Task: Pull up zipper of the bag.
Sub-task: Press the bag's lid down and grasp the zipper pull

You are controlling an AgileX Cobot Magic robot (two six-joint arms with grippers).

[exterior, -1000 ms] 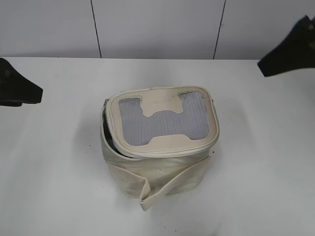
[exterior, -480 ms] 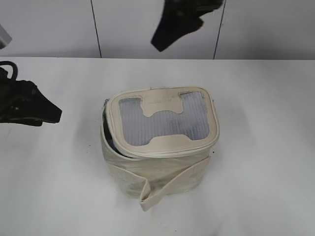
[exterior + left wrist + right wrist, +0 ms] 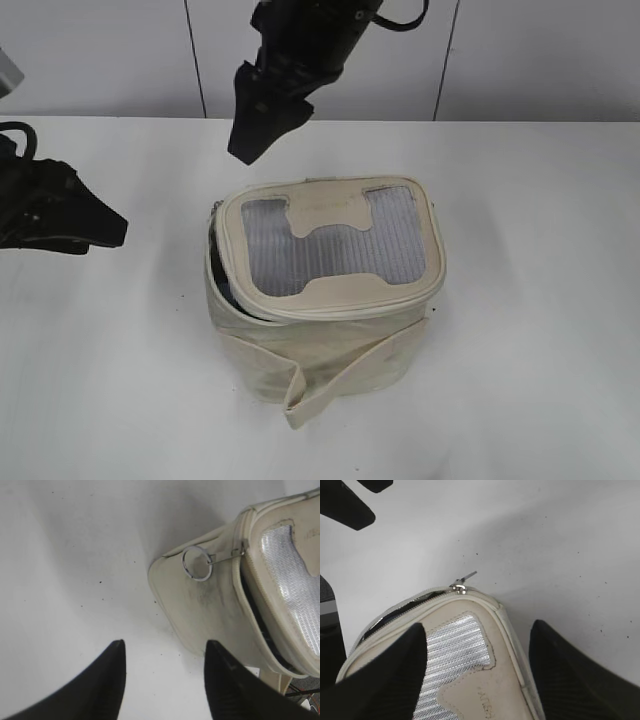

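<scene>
The cream bag (image 3: 320, 340) stands mid-table with its grey mesh lid up. Its zipper (image 3: 213, 262) gapes open along the left side. In the left wrist view a silver ring pull (image 3: 196, 563) hangs on the bag's (image 3: 200, 610) side wall. In the right wrist view the same silver pull's slider sits at the lid's (image 3: 485, 690) corner. My left gripper (image 3: 105, 228) (image 3: 165, 647) is open and empty, low over the table left of the bag. My right gripper (image 3: 248, 148) (image 3: 477, 628) is open and empty, hovering above the lid's back left corner.
The white table (image 3: 520, 300) lies all round the bag. The bag's flat cream strap (image 3: 340, 385) hangs down its front. A grey panelled wall (image 3: 120, 50) stands behind the table.
My right arm has swung from the far right across to above the bag's back left corner. My left gripper has moved right, closer to the bag. The bag has not moved.
</scene>
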